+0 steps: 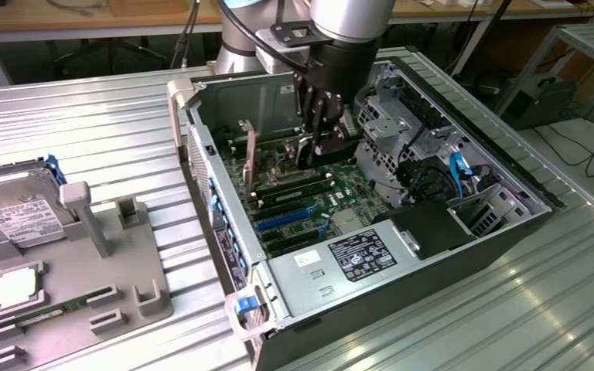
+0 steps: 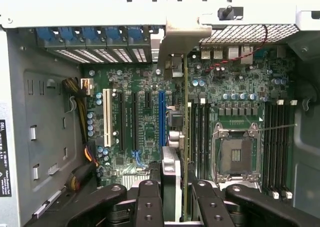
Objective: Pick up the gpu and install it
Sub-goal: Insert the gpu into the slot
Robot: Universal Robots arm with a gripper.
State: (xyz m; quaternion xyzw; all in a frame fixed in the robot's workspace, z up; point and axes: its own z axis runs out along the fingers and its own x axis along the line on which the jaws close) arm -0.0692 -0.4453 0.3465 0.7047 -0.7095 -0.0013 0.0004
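The gpu (image 2: pixel 186 112) shows edge-on in the wrist view as a thin dark board, its silver bracket (image 2: pixel 182 37) at the case's rear slot wall. My gripper (image 2: pixel 177 199) is shut on it, with black fingers (image 2: pixel 150 202) on either side. The card stands upright over the green motherboard (image 2: pixel 145 117), beside the long blue slot (image 2: pixel 161 117); I cannot tell whether it is seated. In the exterior view my gripper (image 1: pixel 318 143) reaches down into the open computer case (image 1: pixel 206 147), and the gpu (image 1: pixel 288 154) hangs just above the motherboard (image 1: pixel 318 201).
A grey fixture tray (image 1: pixel 80 270) at the exterior view's left carries a silver hard drive (image 1: pixel 13 212) and a green memory stick (image 1: pixel 49 313). Inside the case are the power supply (image 1: pixel 349 259), drive cage (image 1: pixel 390 124), CPU socket (image 2: pixel 235 157) and cables (image 2: pixel 80 92).
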